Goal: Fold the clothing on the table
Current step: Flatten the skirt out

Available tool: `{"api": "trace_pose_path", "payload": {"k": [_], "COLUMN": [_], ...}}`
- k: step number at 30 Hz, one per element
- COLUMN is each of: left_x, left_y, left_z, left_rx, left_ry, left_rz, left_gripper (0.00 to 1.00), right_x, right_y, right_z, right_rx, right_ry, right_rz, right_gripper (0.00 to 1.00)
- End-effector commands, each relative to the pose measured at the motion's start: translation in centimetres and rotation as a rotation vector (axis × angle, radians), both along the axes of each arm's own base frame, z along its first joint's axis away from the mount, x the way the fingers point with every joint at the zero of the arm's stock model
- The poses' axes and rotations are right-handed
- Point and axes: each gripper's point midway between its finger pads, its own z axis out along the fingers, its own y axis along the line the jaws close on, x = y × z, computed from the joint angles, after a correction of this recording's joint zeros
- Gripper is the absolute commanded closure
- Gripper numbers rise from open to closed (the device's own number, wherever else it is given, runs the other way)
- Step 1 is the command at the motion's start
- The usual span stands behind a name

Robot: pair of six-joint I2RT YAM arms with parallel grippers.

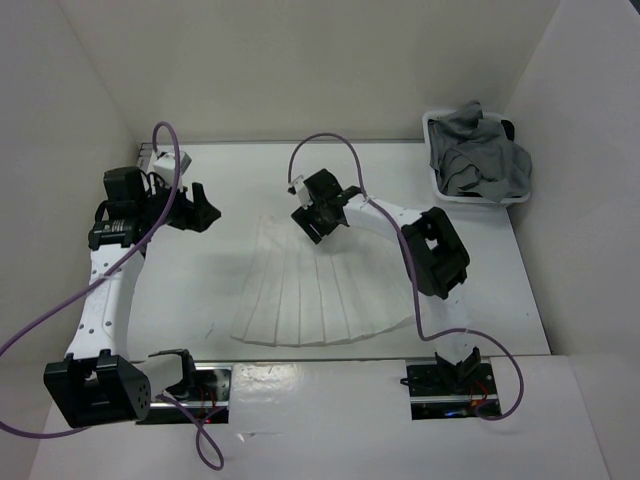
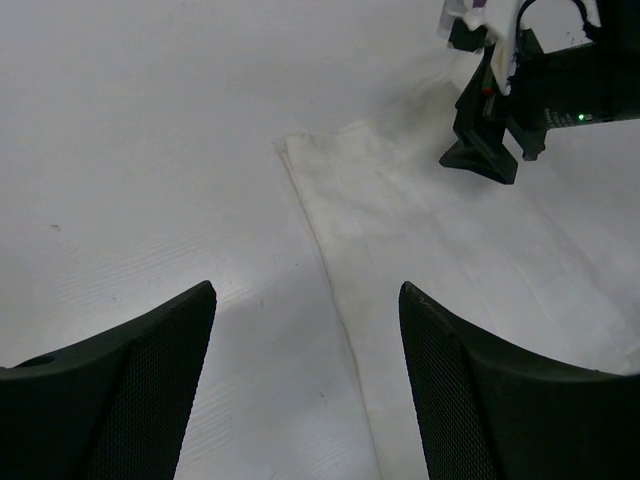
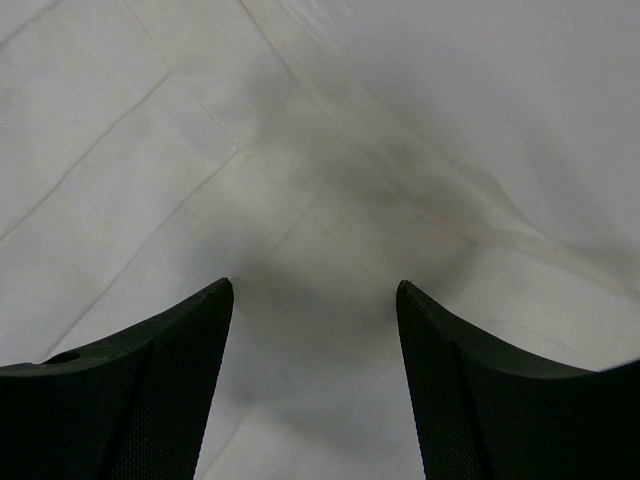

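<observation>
The clothing, a white pleated skirt (image 1: 310, 290), lies spread flat in a fan on the white table (image 1: 200, 290), with its narrow waistband at the far end. My right gripper (image 1: 315, 225) hovers open just over the waistband. In the right wrist view, pleated fabric (image 3: 200, 130) fills most of the frame and nothing sits between the spread fingers of the right gripper (image 3: 315, 285). My left gripper (image 1: 200, 212) is open off the skirt's far left corner, over bare table. The left wrist view shows the left gripper (image 2: 305, 290) empty, the skirt's left edge (image 2: 430, 230) running between its fingers, and the right gripper (image 2: 490, 150) beyond.
A small white bin (image 1: 440, 190) heaped with grey garments (image 1: 480, 155) stands at the back right corner. White walls close in the table on the left, back and right. Purple cables loop off both arms.
</observation>
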Motion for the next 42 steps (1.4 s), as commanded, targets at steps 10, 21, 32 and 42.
{"api": "trace_pose_path", "payload": {"k": [10, 21, 32, 42], "left_x": [0.2, 0.2, 0.1, 0.2], "left_y": [-0.2, -0.2, -0.1, 0.1], "left_z": [0.5, 0.8, 1.0, 0.9], "left_rx": [0.013, 0.013, 0.020, 0.025], "left_ry": [-0.046, -0.046, -0.054, -0.053], "left_rz": [-0.035, -0.035, -0.027, -0.018], "left_gripper": [0.19, 0.19, 0.19, 0.14], "right_x": [-0.5, 1.7, 1.0, -0.4], "right_y": [-1.9, -4.2, -3.7, -2.0], "right_z": [-4.9, 1.5, 3.1, -0.3], "right_rx": [-0.045, 0.094, 0.148, 0.074], "right_ry": [0.125, 0.093, 0.096, 0.142], "right_rz": [0.004, -0.052, -0.011, 0.016], "right_gripper": [0.29, 0.29, 0.27, 0.27]}}
